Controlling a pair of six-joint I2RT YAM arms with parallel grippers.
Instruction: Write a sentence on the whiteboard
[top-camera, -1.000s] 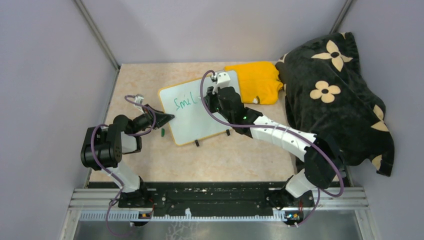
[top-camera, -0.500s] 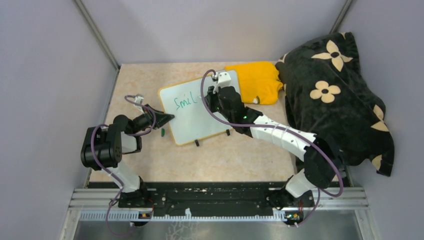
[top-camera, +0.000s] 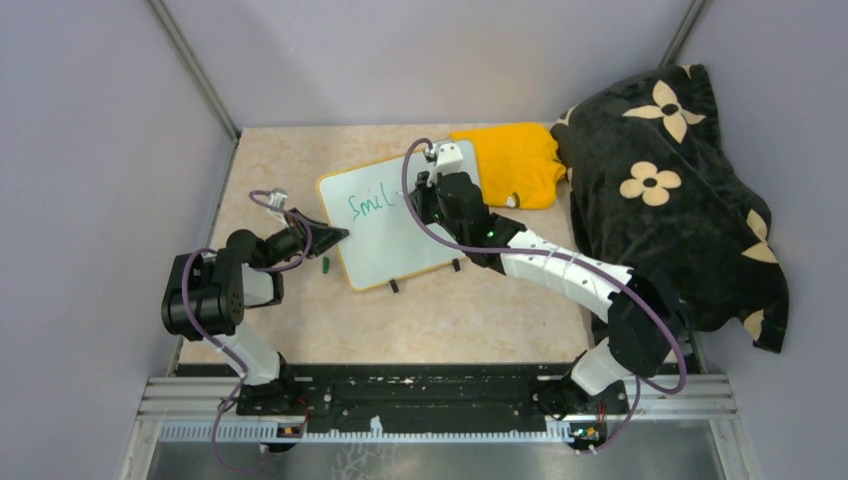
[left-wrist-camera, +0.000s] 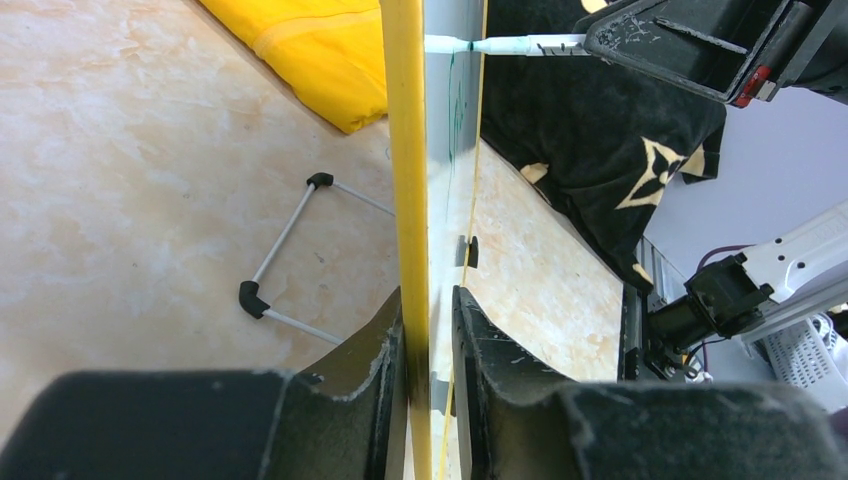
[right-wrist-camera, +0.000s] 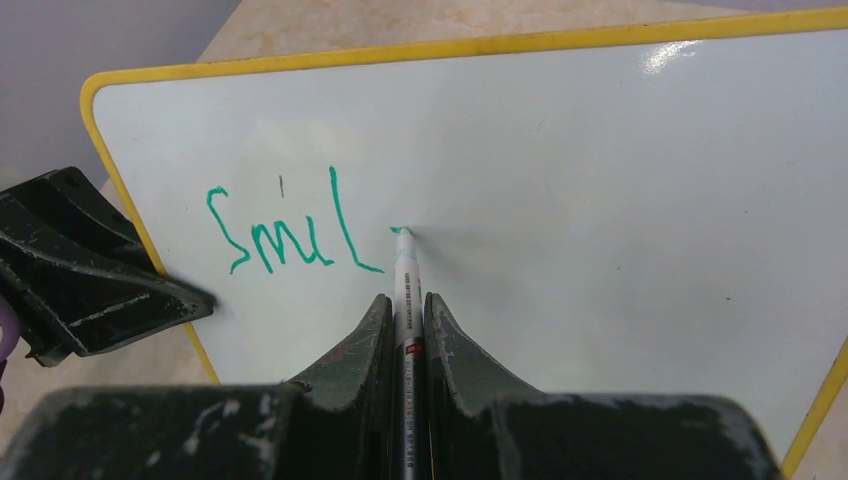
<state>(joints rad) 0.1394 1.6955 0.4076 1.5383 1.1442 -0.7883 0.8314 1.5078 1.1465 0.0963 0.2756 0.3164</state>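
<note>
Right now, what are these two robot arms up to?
They are writing on a glossy white rectangular board with a yellow rim. The left gripper is clamped on the board's rim, apparently to steady it. The right gripper grips a slim white marker with a green tip, and that tip touches the board just right of the green handwritten letters, which read "Smil". The sentence is barely begun.
</note>
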